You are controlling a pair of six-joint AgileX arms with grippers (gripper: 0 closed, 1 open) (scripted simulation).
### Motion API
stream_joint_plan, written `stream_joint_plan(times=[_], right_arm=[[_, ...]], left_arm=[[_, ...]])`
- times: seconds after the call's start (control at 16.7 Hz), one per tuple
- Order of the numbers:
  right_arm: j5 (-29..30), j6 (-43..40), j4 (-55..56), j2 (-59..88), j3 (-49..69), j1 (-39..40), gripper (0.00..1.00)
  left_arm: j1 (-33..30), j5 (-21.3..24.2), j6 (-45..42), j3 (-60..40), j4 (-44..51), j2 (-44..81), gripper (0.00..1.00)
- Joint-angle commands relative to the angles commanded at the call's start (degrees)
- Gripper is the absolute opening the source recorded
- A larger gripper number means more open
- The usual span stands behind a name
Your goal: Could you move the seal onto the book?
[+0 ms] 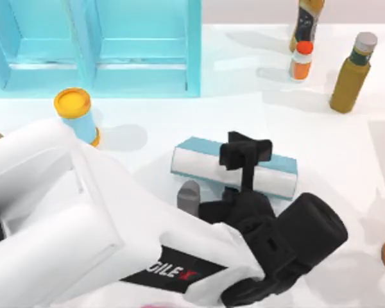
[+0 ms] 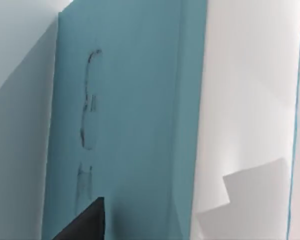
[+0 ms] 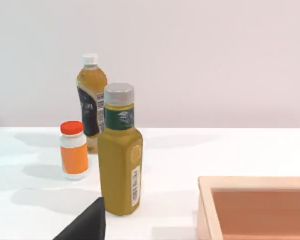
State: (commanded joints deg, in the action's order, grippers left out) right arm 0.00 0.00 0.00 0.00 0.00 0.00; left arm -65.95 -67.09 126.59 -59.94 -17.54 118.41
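L gripper (image 1: 245, 154) over book (image 1: 282, 172) (cabinet (image 1: 102, 45) behind)

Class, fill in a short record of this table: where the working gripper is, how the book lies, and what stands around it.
left gripper: above the book, mid-table
book: standing on its edge, white page edges showing
cabinet: light blue, back left
yellow-lidded can: in front of the cabinet
bottles: olive bottle, orange-capped bottle, dark-labelled bottle, back right
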Motion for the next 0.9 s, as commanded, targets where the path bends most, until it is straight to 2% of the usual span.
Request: stream_joint_plan(times=[0.18, 0.36, 0.9], right_arm=[[0.0, 0.0, 0.0, 0.0, 0.0, 0.0, 1.0], [0.0, 0.0, 0.0, 0.0, 0.0, 0.0, 1.0], [0.0, 0.0, 0.0, 0.0, 0.0, 0.0, 1.0]], left_arm=[[-1.4, -1.2, 5.5, -2.0, 4.7, -0.1, 1.0], [-4.5, -2.8, 16.2, -4.6, 14.8, 0.3, 1.0], [-17.2, -5.4, 59.1, -10.9, 64.2, 2.3, 1.0]])
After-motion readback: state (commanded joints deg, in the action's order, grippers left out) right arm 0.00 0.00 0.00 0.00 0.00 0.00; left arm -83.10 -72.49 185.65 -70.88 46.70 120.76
